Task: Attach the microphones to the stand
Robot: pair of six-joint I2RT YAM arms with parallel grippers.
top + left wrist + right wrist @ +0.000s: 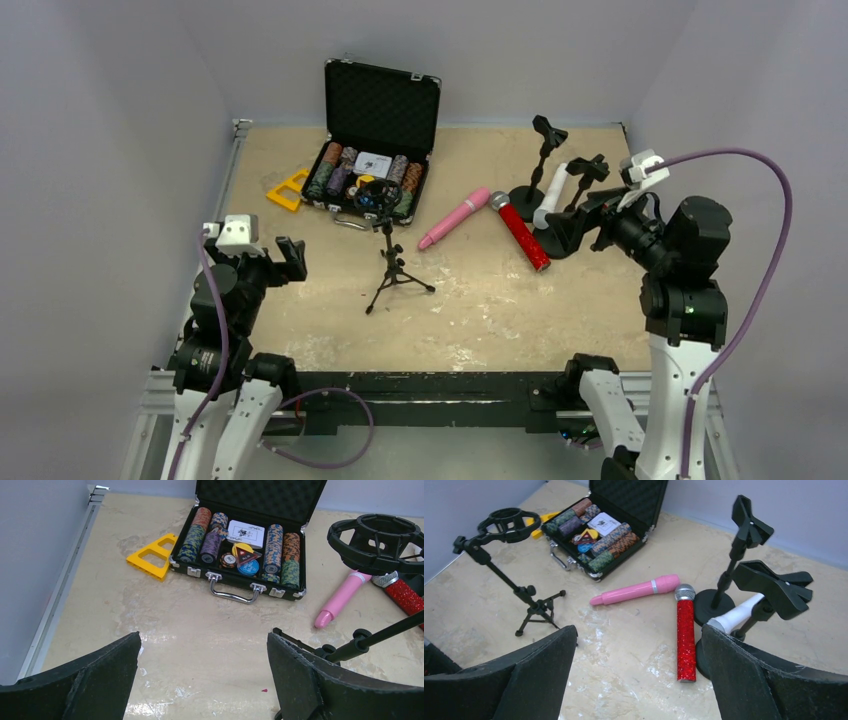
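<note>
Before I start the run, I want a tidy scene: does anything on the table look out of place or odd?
Nothing is spilled or visibly damaged. The open poker-chip case and the yellow plastic piece beside it seem unrelated to the job. The white microphone lies tucked among the clip stands.

Black arms [685,270], white lower links [668,400], purple cables [720,152], broad matte-black fingers [774,680].
</note>
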